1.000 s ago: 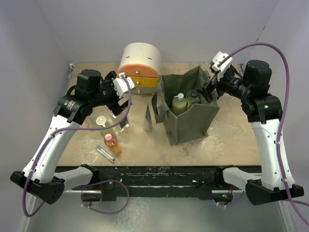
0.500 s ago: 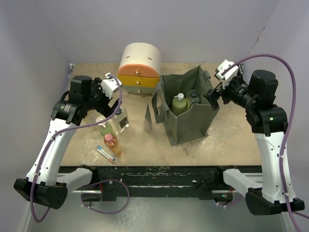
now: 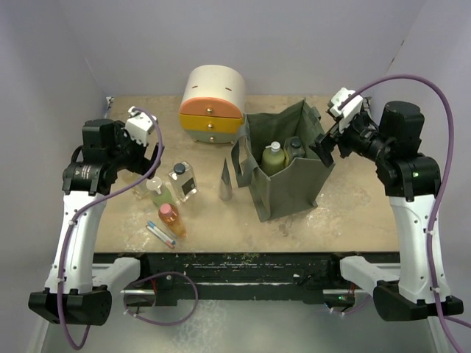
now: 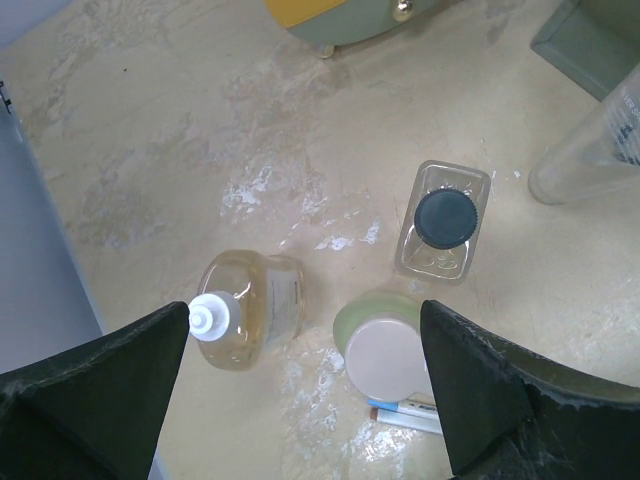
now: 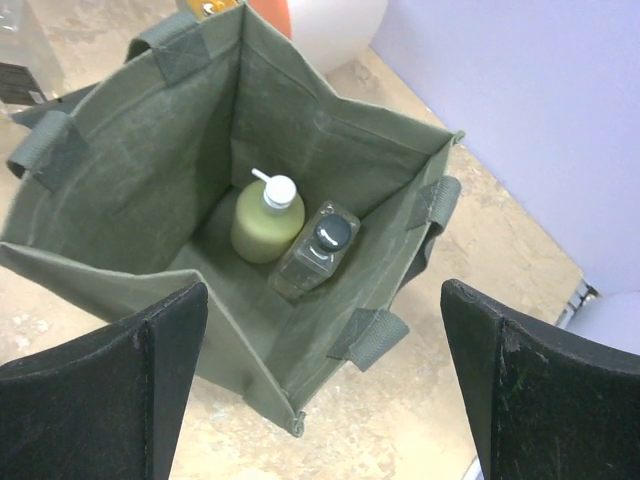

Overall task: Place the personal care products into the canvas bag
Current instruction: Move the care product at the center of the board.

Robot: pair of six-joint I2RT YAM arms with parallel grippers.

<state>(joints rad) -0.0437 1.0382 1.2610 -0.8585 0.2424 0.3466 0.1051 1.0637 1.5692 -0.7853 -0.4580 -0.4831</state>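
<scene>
Bottom of the top view: both arm bases at the near edge of the table (image 3: 353, 209). Just above, lower left, two thin white pens, one with a blue end and one with a red end (image 3: 160, 234), lie flat, just beside the orange pink-capped bottle (image 3: 170, 217), which stands upright. Above that, left of centre, three bottles in a cluster: green bottle with a pale cap (image 4: 385, 355), clear square black-capped bottle (image 4: 445, 225) to its upper right, both upright, and pale yellowish bottle with a white nozzle (image 4: 235, 315) to its left, tilt unclear. All three are near each other; cannot tell if any touch. Left gripper (image 4: 305, 315) hangs above this cluster, jaws spread wide, nothing between them, no contact with any bottle. Centre frame, slim grey tapered bottle (image 3: 226, 184) stands upright between the cluster and the canvas bag (image 3: 283, 197). The bag stands open right of centre, one strap handle drooping on its left side. Inside on the bag floor: yellow-green pump bottle (image 5: 268, 222), upright, and second clear black-capped bottle (image 5: 315, 250) right against it. Right gripper (image 5: 325, 290) sits above the bag mouth by its upper right rim, jaws fully apart, empty. Farthest, upper centre, round cream, orange and yellow drawer unit (image 3: 212, 99), just left of the bag's far corner.
</scene>
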